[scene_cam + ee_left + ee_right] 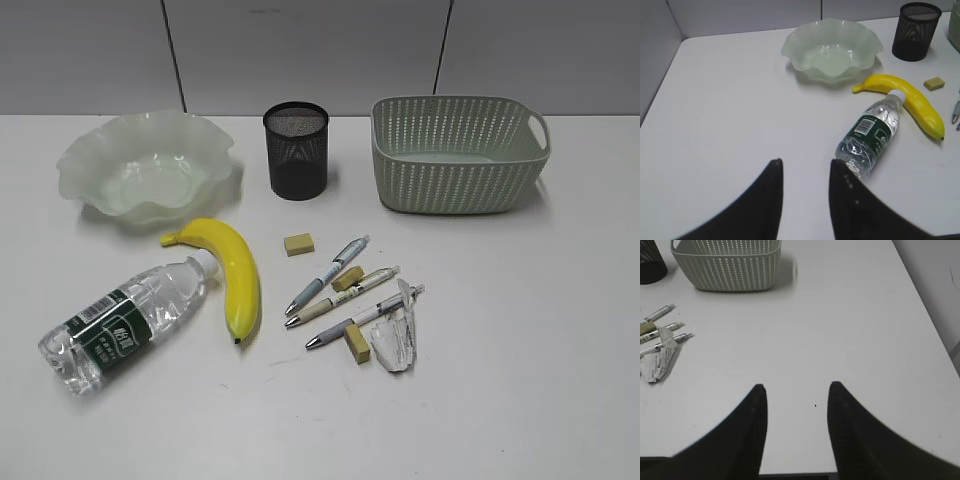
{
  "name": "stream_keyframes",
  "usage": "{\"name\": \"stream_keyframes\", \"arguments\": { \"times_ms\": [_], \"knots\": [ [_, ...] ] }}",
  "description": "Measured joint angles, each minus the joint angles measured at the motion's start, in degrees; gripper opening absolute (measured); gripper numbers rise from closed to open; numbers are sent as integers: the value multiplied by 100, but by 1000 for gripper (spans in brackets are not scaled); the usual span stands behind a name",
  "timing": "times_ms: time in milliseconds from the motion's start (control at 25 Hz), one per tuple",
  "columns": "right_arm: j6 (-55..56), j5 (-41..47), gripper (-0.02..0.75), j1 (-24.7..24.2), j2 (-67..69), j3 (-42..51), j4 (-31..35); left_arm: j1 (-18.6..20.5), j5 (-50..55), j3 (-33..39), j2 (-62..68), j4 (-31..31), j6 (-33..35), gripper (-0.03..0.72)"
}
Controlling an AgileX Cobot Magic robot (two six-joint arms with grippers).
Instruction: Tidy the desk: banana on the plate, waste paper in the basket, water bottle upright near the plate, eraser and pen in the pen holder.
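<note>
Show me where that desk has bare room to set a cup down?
Bare: the desk right of the waste paper, below the basket; also left of the plate and water bottle. Crowded: the middle, around banana and pens.

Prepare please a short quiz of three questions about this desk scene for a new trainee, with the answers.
1. True or false: the water bottle stands upright.
2. How many pens lie on the desk?
3. Which item touches the bottle's cap: (a) the plate, (b) the banana, (c) the pen holder?

Key
1. False. It lies on its side.
2. Three, between the banana and the waste paper.
3. (b). In the left wrist view the cap rests against the banana.
</note>
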Motion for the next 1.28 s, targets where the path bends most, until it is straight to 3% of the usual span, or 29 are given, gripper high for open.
{"name": "stream_keyframes", "arguments": {
  "times_ms": [240,400,760,1000,1120,1280],
  "knots": [
    [0,0,331,0,0,0,0,0,0,0,0,-35,0,237],
    [0,0,331,0,0,0,0,0,-265,-80,103,-454,0,237],
    [0,0,331,0,0,0,0,0,-1816,-161,2120,-2234,50,237],
    [0,0,331,0,0,0,0,-28,-1940,-473,4400,-3974,1210,238],
    [0,0,331,0,0,0,0,-246,-1980,-741,5681,-4271,1454,240],
    [0,0,331,0,0,0,0,-1008,-2133,-1360,7122,-4265,1501,241]
  ]
}}
